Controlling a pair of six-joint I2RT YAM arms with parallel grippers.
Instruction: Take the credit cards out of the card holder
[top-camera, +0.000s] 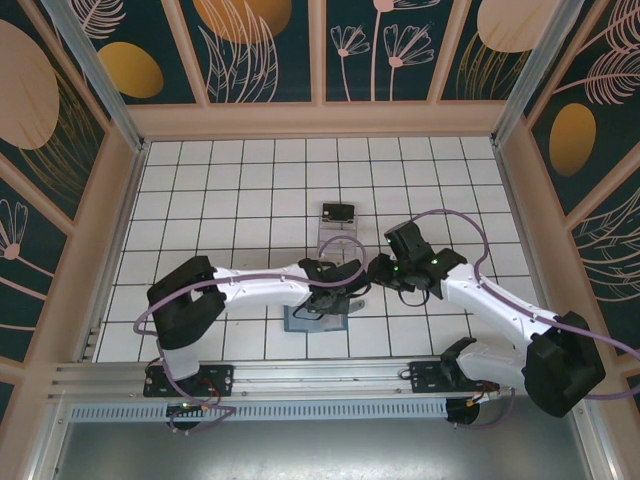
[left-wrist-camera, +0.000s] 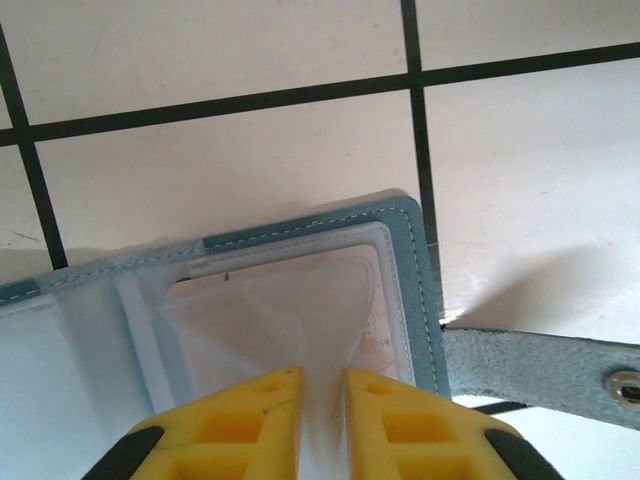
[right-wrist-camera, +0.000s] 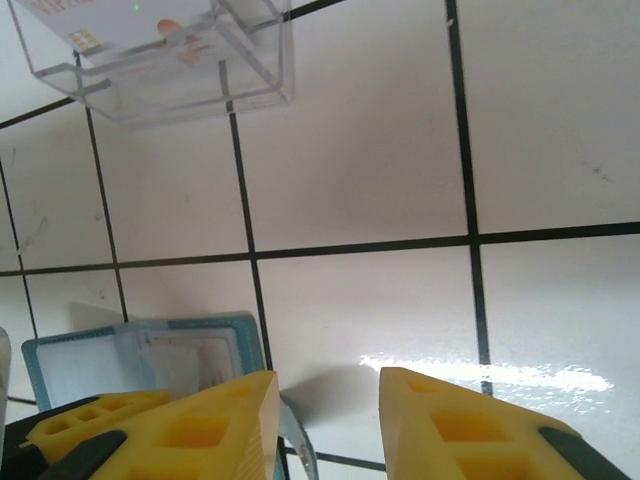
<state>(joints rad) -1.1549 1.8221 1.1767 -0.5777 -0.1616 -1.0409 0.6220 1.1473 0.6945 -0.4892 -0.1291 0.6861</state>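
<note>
Soft teal-blue folding card holder (left-wrist-camera: 418, 262) lies open on the white tiled tabletop (left-wrist-camera: 250, 150), directly under the left pincer (left-wrist-camera: 320, 376). Its yellow fingers are nearly together, clamped on a clear plastic sleeve (left-wrist-camera: 300, 310) that tents up into the gap. Cannot tell if a credit card is in that pinch. Holder's long axis runs sideways across the fingers, grey strap tab (left-wrist-camera: 540, 358) to their right. Right pincer (right-wrist-camera: 325, 390) has its jaws apart and empty, with the holder down-left of it. Left arm is nearer, so the pull looks like its job.
</note>
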